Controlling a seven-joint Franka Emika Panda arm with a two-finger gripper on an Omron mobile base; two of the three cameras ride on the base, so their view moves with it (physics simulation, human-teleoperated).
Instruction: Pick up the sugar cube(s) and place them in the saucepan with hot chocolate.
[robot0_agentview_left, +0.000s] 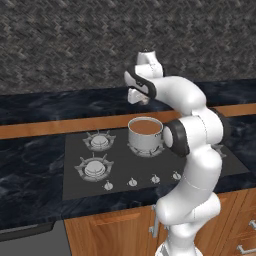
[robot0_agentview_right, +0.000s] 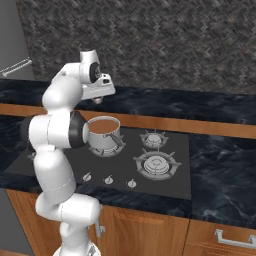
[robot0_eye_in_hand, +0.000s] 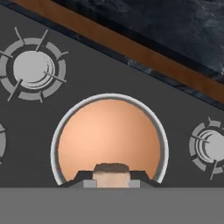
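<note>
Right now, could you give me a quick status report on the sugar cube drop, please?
Gripper shut on the sugar cube, hanging over the saucepan. Brown hot chocolate directly beneath. Nothing between cube and pan.

A rendered home kitchen. Below the pincer lies a dark gas hob with ringed burners and a row of knobs, set into a black marbled surface. Wooden cabinet fronts with metal handles sit beneath, and a grey patterned wall rises beyond it.
</note>
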